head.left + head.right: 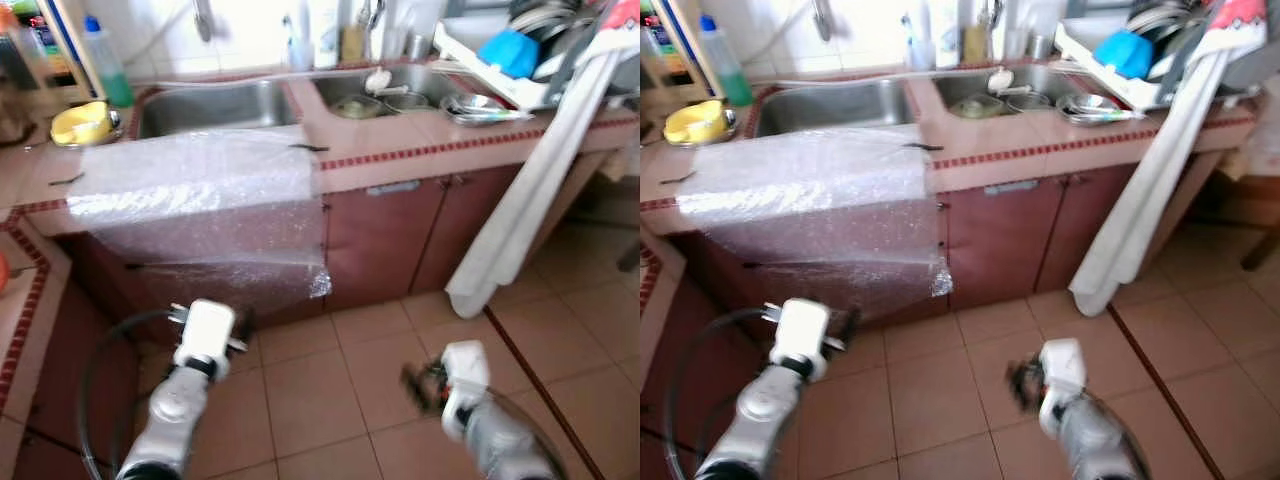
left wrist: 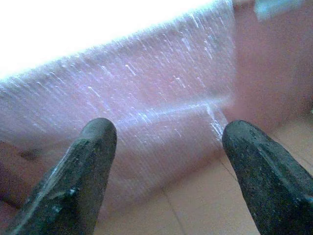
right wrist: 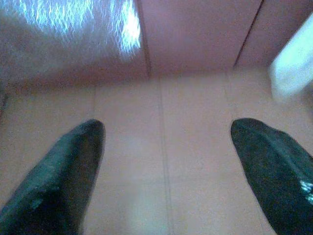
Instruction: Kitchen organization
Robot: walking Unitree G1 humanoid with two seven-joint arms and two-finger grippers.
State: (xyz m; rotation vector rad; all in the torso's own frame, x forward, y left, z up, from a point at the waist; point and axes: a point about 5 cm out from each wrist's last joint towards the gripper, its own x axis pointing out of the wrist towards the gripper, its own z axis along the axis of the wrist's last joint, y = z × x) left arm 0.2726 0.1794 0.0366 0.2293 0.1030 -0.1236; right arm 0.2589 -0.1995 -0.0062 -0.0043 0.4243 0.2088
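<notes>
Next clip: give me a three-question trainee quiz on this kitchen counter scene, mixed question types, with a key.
1. True or false: the clear bubble-wrap sheet hangs over the counter edge down the cabinet front.
2. Which is open: the left gripper, the right gripper, or both?
3. Fill in: the yellow bowl sits beside the ____ steel sink basin.

Key: 1 true; 2 both; 3 left.

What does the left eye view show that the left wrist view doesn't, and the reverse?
Left eye view: the sinks, yellow bowl, green bottle, dish rack, hanging towel and right gripper. Left wrist view: the left gripper up close, fingers spread apart. Both: the bubble wrap draped over the counter, the cabinet front and floor tiles.
</notes>
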